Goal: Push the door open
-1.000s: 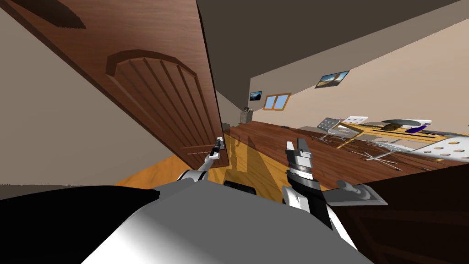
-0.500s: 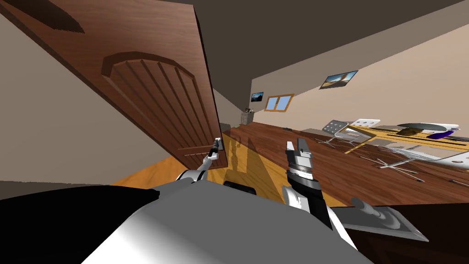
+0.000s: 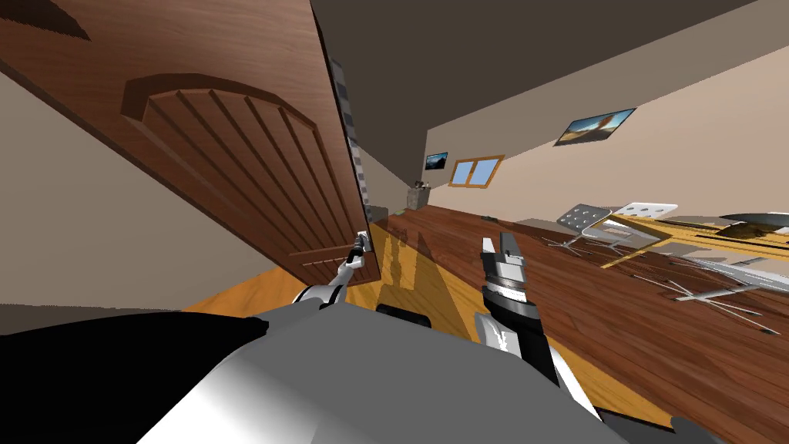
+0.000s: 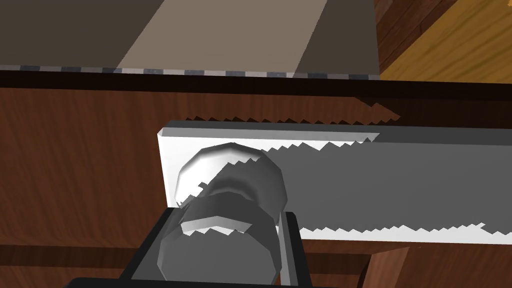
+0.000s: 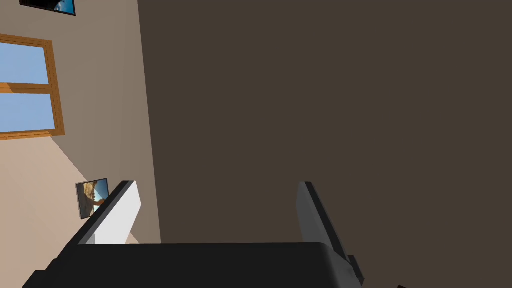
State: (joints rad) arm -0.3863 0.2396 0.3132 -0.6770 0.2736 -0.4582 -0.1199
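Standing ajar at the left of the head view, a brown wooden door [image 3: 231, 154] with an arched panel is held by its knob.
The round grey knob [image 4: 220, 245] is mounted on a pale plate [image 4: 350, 180] near the door's free edge. The left gripper [image 4: 228, 214] is closed around it, with a finger pressed to each side. The right gripper [image 3: 497, 245] is raised well apart from the door, above the wooden floor [image 3: 616, 324], with its fingers spread wide and nothing held between them.

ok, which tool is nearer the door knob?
Left. The left tool is shut on the door knob at the edge of the door; the right tool is open, raised in mid-air well off to the knob's right.
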